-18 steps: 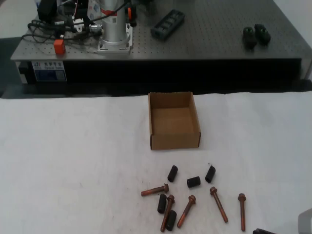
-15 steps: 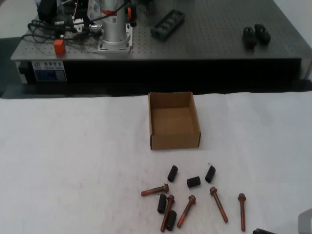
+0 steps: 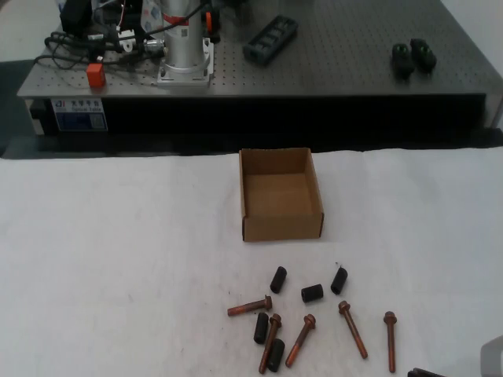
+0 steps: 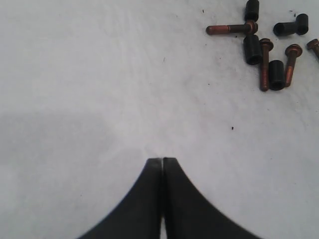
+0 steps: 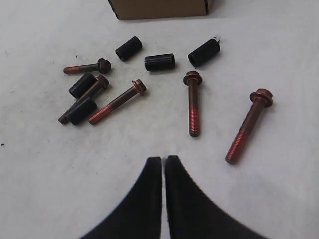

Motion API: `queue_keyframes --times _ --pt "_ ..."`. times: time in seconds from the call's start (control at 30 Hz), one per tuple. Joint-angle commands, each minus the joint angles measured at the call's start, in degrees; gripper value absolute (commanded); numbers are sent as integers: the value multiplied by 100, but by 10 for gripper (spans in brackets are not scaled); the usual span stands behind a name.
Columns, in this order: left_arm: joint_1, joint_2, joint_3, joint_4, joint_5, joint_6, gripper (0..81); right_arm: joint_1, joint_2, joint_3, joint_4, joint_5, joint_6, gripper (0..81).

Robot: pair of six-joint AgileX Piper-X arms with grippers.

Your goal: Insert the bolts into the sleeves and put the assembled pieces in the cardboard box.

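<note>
Copper-coloured bolts (image 5: 193, 103), five, lie loose on the white cloth (image 3: 118, 259) among five black sleeves (image 5: 159, 62), none yet joined, all just in front of the open cardboard box (image 3: 281, 228). One bolt (image 5: 102, 80) lies between two sleeves, its shank hard to follow. The right wrist view cuts the box off at the frame edge. Left gripper (image 4: 162, 162) hangs over bare cloth, apart from the pile, fingers pressed together, empty. Right gripper (image 5: 163, 159) sits near the bolts, fingers likewise closed, holding nothing.

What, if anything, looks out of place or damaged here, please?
Nothing stands out: the bolts and sleeves lie loose near the box, which stands upright and empty.
</note>
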Motion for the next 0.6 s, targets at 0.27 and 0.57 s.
queue_keyframes --times 0.27,0.57 --pt "8 -32 -64 -73 -4 -36 6 -1 -50 -61 -138 6 22 23" --pt "8 -21 -64 -540 282 -141 4 -1 -40 -61 -1340 -4 1361 23"
